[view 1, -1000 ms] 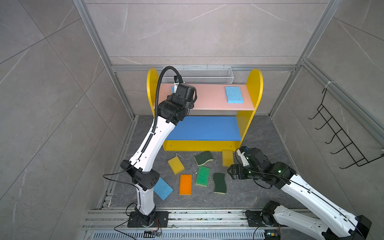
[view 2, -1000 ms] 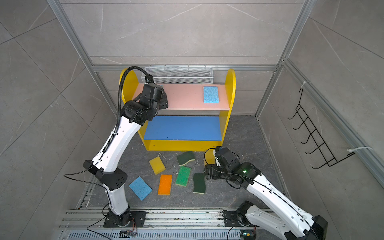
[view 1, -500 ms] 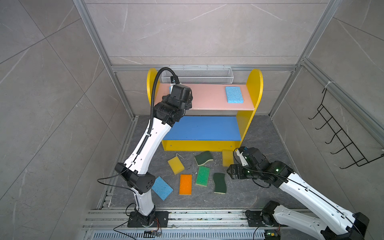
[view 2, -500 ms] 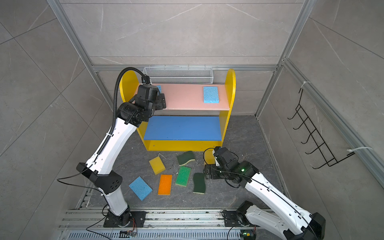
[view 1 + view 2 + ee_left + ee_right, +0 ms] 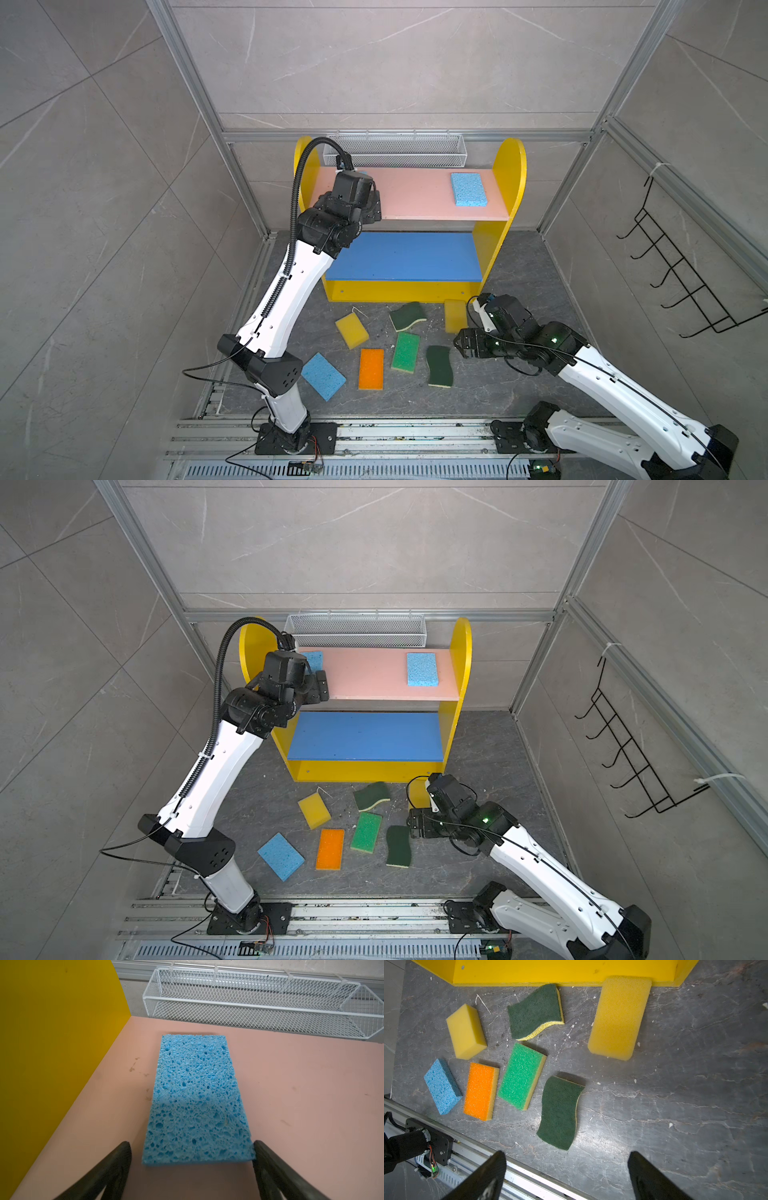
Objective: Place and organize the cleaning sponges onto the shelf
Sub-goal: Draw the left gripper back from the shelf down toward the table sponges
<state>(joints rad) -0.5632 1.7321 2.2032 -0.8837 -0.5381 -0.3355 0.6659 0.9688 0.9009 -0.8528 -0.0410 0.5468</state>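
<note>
Left fingers (image 5: 122,1157): spread wide apart; nothing is pinched; one is kept clear of the near end of the left blue sponge (image 5: 197,1101); the other is seen right at its corner
Left gripper (image 5: 191,1145): held low over the pink board (image 5: 301,1084), at the sponge's near end
Left blue sponge: laid flat on the pink board, near the yellow side (image 5: 52,1043) but not touching it
White basket (image 5: 249,1009): seen behind the pink board
Right blue sponge (image 5: 468,189): laid flat at the other end of the pink board
Blue board (image 5: 403,255): seen under the pink board
Right fingers (image 5: 488,1176): spread wide apart; nothing is pinched
Right gripper (image 5: 566,1155): held above the floor (image 5: 685,1084), near the sponges that lie there
Near wavy sponge (image 5: 560,1111): dark green; laid on the floor, closest to the right fingers
Far wavy sponge (image 5: 535,1011): dark green with a yellow back; laid just in front of the shelf's bottom
Bright green sponge (image 5: 521,1076): laid between the two wavy ones
Orange sponge (image 5: 480,1091): laid just beside the bright green one
Yellow block sponge (image 5: 466,1030): laid beyond the orange one, nearer the shelf
Round yellow sponge (image 5: 618,1018): laid with one end touching the shelf's bottom
Floor blue sponge (image 5: 442,1086): laid beside the orange one, near the metal rail
Black hook rack (image 5: 681,270): hung on the right wall
</note>
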